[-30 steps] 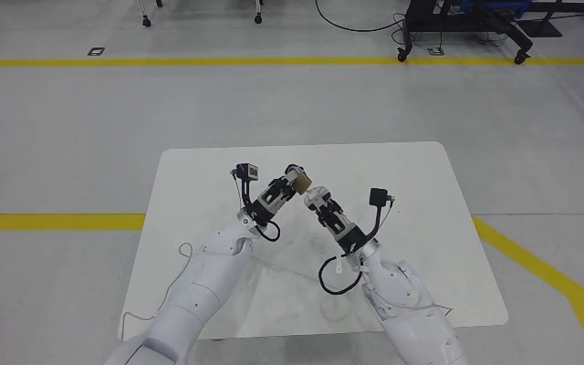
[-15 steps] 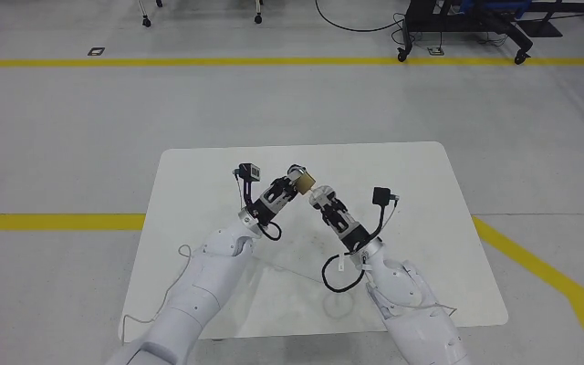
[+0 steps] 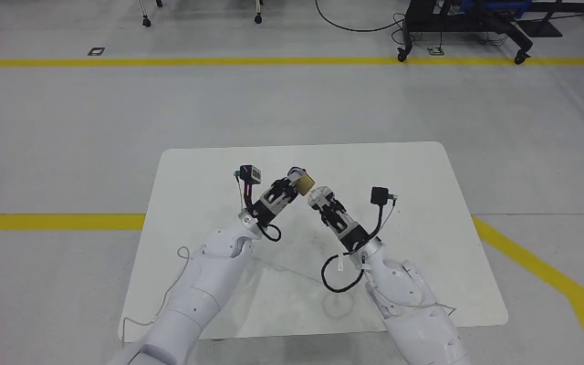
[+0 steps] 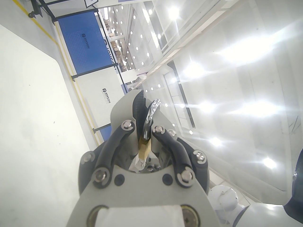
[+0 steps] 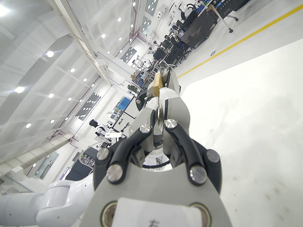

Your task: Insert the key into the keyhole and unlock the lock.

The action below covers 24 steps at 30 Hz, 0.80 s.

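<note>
One lock (image 3: 304, 182), brass. One key (image 5: 160, 113), silver. Two grippers: left gripper (image 3: 294, 181), right gripper (image 3: 317, 193). One bench (image 3: 415, 178), white. Two yellow floor lines (image 3: 274, 62).

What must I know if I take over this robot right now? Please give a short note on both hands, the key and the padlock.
Hands: the left hand is shut on the brass padlock. The right hand is shut on the key, by its head.
Where: both are held above the white table, tip to tip. The key points at the padlock's body and meets it. Whether it sits in the keyhole is hidden.
Done: both things are picked up and brought together.
Left: seat the key if needed, turn it, and check that the shackle opens.
</note>
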### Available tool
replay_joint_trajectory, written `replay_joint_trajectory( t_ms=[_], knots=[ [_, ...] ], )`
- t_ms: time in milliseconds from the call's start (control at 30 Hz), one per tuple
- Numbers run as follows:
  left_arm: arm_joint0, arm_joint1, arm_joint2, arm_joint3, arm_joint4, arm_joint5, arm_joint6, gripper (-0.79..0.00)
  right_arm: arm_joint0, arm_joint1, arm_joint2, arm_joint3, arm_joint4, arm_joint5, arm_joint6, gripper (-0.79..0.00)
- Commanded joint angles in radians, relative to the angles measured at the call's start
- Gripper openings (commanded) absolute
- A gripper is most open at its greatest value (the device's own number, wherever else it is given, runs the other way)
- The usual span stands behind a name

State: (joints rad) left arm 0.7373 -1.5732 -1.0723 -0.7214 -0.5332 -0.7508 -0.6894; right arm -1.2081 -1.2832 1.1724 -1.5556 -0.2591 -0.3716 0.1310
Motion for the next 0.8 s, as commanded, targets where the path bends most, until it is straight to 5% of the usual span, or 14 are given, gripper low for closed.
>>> replay_joint_trajectory(
  t_ms=[0,767],
  knots=[
    [0.000,-0.001,-0.001,0.002,-0.006,0.002,-0.004,-0.785,0.000,-0.001,0.000,0.000,-0.001,0.000,-0.001,-0.785],
    [-0.008,-0.014,-0.009,0.041,-0.061,0.030,-0.039,-0.785,0.013,-0.013,-0.008,0.019,-0.028,0.011,-0.015,-0.785]
  ],
)
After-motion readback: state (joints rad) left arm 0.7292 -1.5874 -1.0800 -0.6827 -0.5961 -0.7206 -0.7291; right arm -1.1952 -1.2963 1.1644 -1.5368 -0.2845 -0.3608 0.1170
